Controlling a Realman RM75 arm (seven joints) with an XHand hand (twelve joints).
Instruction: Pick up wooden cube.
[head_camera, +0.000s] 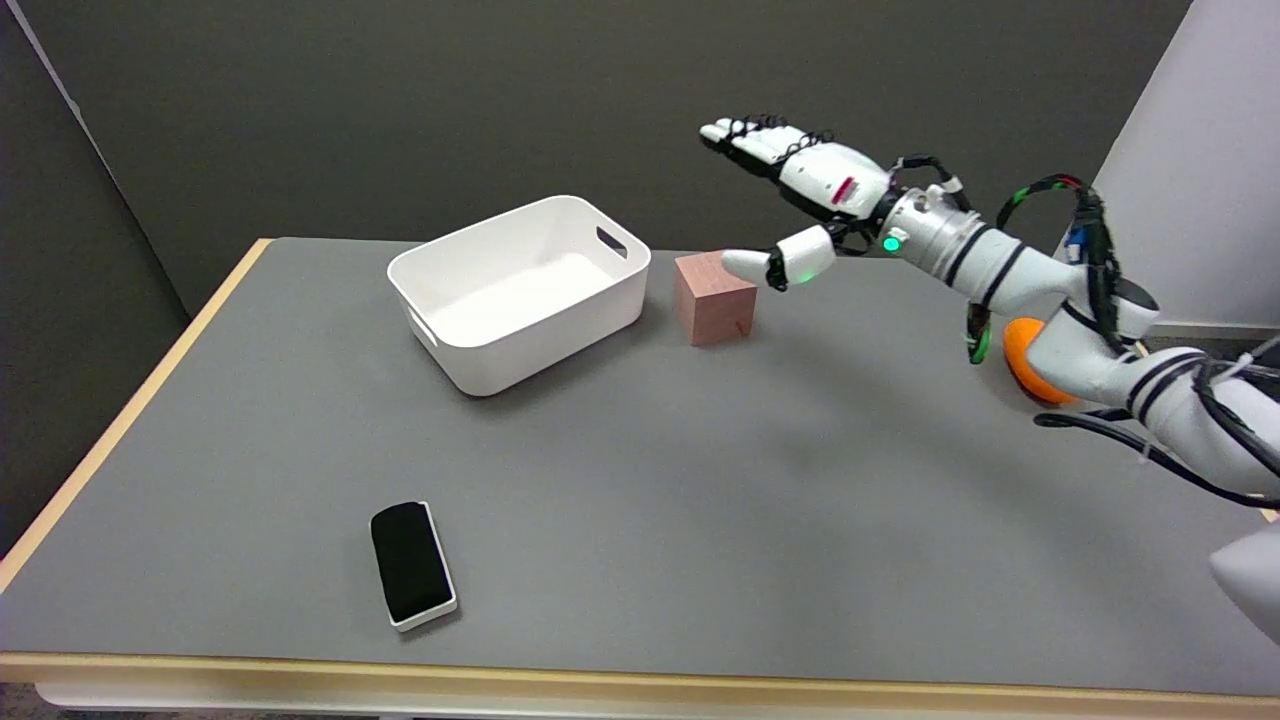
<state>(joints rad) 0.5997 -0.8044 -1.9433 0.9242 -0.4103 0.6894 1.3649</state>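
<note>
Wooden cube (713, 297) sits on table (700, 480), just at 3 o'clock of white bin (520, 290). Right hand (800, 200) hovers at cube's 2 o'clock, fingers spread wide, holding nothing. Cube looks rigid, light, non-slippery; best pinched across opposite flat side faces.

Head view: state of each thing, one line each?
Right hand: open, fingers spread, in the air above and right of the cube, holding nothing.
Cube: on the table, upright, ungrasped.
Bin: upright, empty.
Eraser: lying flat, black side up.
Orange object: on the table, partly hidden by the arm.
</note>
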